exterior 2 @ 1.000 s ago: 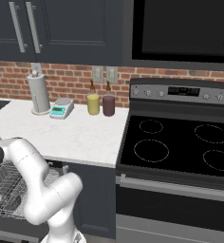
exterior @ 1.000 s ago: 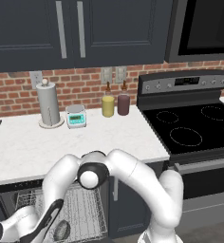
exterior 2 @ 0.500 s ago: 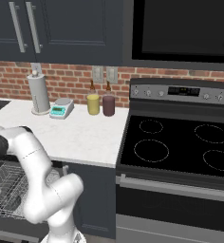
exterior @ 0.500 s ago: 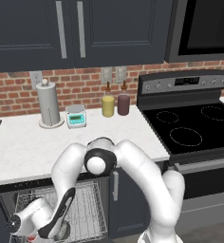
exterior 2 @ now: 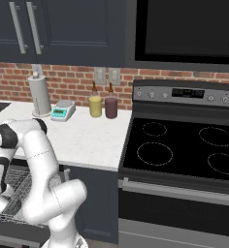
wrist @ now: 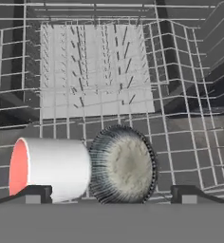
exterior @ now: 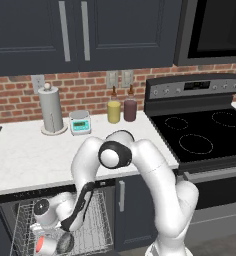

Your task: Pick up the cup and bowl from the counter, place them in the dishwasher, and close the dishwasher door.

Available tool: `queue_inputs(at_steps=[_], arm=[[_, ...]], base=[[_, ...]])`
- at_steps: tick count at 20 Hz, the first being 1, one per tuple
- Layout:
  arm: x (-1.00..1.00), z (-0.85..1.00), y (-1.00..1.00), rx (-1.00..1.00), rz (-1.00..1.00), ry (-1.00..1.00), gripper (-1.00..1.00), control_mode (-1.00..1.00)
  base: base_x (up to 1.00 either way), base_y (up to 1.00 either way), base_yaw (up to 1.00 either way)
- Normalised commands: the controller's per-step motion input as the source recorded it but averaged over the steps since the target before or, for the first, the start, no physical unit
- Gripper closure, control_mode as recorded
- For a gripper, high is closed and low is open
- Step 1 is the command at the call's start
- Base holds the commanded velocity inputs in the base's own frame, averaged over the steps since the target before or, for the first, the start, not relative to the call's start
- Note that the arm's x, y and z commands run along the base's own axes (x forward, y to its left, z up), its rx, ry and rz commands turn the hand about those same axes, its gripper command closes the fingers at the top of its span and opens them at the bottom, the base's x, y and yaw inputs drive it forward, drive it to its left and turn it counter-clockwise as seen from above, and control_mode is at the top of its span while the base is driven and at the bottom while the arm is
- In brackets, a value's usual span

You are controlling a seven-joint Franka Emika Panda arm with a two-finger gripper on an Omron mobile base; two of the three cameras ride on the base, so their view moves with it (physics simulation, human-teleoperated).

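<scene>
The light-grey cup (wrist: 54,168) lies on its side in the dishwasher's silver wire rack (wrist: 95,71), its red-pink inside facing left. The dark speckled bowl (wrist: 124,163) stands on its edge against the cup. My gripper (wrist: 113,195) is open just above them, with one fingertip outside the cup and the other beyond the bowl, gripping neither. From the left base view, the cup (exterior: 42,245) and bowl (exterior: 65,242) rest in the pulled-out rack (exterior: 97,225) under the white counter (exterior: 30,160). The dishwasher door is partly in view, folded down below the rack.
On the counter stand a paper-towel holder (exterior: 51,110), a small scale (exterior: 80,122), a yellow bottle (exterior: 114,110) and a maroon bottle (exterior: 130,108). The black stovetop (exterior: 205,135) lies to the right. My arm bends over the counter edge (exterior 2: 19,145) into the rack.
My hand has shifted slightly up and to the right in the rack, and the elbow rose above the counter edge. Cup and bowl stay in the rack.
</scene>
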Motion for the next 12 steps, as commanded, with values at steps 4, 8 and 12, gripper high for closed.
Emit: queue_inputs(at_steps=[4, 8, 12], arm=[[0.1, 0.0, -0.14, 0.0, 0.0, 0.25, -1.0, -1.0], [-0.01, 0.0, 0.0, 0.0, 0.0, 0.14, -1.0, -1.0], [-0.27, 0.29, 0.0, 0.0, 0.0, 0.02, -1.0, -1.0]], base=[[0.0, 0.0, 0.0], [0.0, 0.0, 0.0], [0.0, 0.0, 0.0]])
